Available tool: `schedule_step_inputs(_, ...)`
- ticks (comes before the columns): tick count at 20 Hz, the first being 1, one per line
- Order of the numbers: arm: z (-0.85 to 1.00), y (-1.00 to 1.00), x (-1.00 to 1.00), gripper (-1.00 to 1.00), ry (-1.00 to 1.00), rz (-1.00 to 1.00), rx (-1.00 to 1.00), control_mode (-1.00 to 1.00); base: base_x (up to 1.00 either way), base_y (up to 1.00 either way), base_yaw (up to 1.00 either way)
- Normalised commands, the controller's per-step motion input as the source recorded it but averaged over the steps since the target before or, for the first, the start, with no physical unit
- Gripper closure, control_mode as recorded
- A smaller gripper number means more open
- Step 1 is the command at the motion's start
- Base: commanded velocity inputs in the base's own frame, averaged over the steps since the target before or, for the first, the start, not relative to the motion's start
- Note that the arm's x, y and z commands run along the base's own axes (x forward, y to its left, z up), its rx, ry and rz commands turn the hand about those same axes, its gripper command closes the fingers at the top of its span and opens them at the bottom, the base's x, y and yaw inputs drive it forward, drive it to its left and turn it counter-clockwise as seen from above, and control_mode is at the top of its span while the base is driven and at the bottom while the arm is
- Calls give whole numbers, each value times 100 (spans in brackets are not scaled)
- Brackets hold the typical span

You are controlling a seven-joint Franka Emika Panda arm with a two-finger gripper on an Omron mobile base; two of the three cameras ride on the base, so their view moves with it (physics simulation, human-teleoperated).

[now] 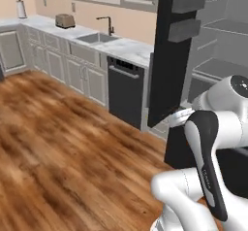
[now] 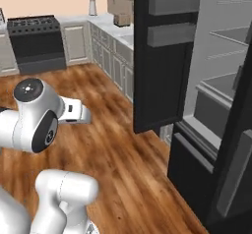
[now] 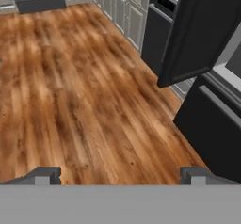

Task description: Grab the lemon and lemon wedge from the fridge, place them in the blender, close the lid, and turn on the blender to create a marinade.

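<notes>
The fridge [image 1: 220, 67] stands open ahead on the right, showing a light grey inside with flat shelves [image 2: 224, 83]. Its black-edged door [image 1: 169, 55] is swung out toward me, with two boxy grey bins [image 2: 174, 4] high on its inner face. In the hand view the door [image 3: 202, 30] hangs over the floor above the fridge's dark lower drawer [image 3: 214, 129]. My gripper [image 3: 121, 175] is open, its fingertips [image 3: 47, 175] wide apart with only wooden floor between them. It is low and short of the fridge. The lemon, lemon wedge, blender and lid are out of view.
A dark dishwasher [image 1: 126, 94] and white cabinets run along the wall left of the fridge, under a counter with a sink [image 1: 97, 38] and a toaster [image 1: 64, 21]. A black stove [image 2: 37, 41] stands at the far wall. Wooden floor [image 1: 63, 142] stretches to the left.
</notes>
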Motion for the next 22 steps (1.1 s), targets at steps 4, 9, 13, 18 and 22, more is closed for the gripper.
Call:
schedule_step_inputs(4, 0, 0, 0, -100, 0, 0, 0, 100, 23, 0, -61)
schedule_step_inputs(9, 0, 0, 0, -100, 0, 0, 0, 100, 44, 8, -54)
schedule_step_inputs(13, 0, 0, 0, -100, 0, 0, 0, 100, 64, 46, -37)
schedule_step_inputs(18, 0, 0, 0, -100, 0, 0, 0, 100, 71, 51, -34)
schedule_step_inputs(22, 0, 0, 0, -100, 0, 0, 0, 100, 56, 12, -41)
